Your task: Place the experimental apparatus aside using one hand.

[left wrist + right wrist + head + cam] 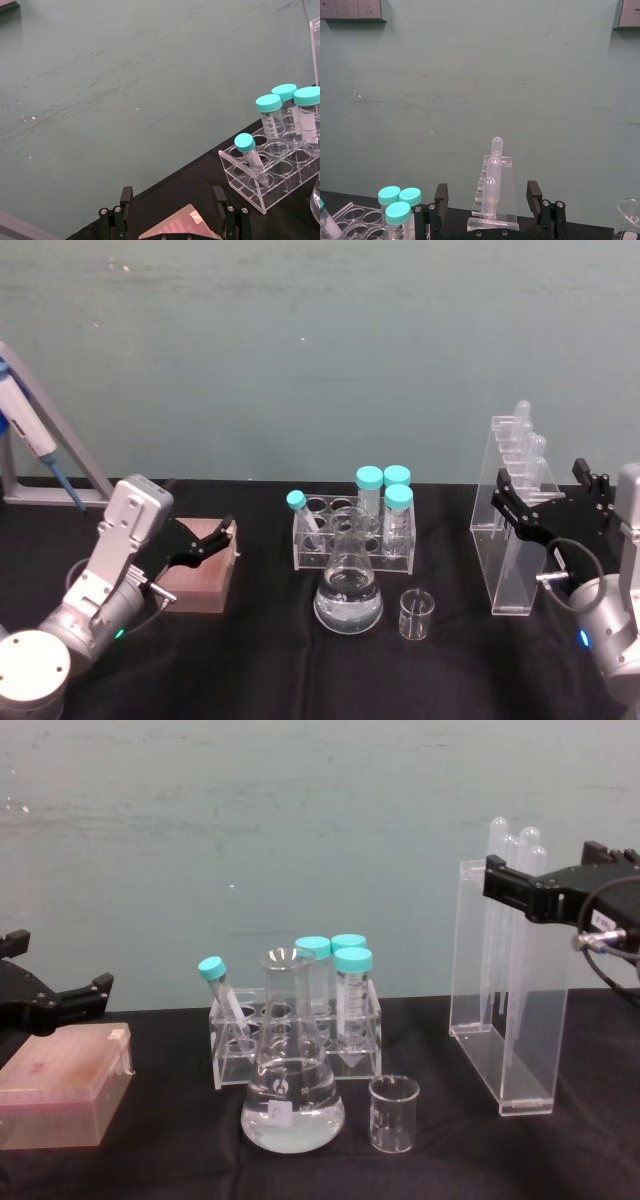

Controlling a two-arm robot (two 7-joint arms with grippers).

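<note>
two fingers of the right end effector (pixel 540 488) are spread wide, level with the upper part of the stand (pixel 515 575) at the right of the tabletop (pixel 260 670). from the right wrist, the stand's narrow end sits centred in the gap between them. from the chest, one finger crosses in front of the stand's top and the other shows past its right side — whether either touches the acrylic i cannot tell. the fingers hold nothing. behind them come a cable and a silver wrist with a blue light.

the stand is upright on the tabletop, tall and narrow, with the rounded tops of several test tubes (pixel 530 838) poking out above it. well to its left stands the beaker (pixel 416 615), and just beside that, not touching, the flask (pixel 348 595) with clear liquid in its lower part. behind the flask is a clear rack (pixel 308 550) with four teal-capped tubes (pixel 371 480) — three upright, one leaning at the left end.

the left end effector (pixel 171 200) hangs idle over a pink box (pixel 195 585) at the left of the tabletop, fingers wide apart and holding nothing.
</note>
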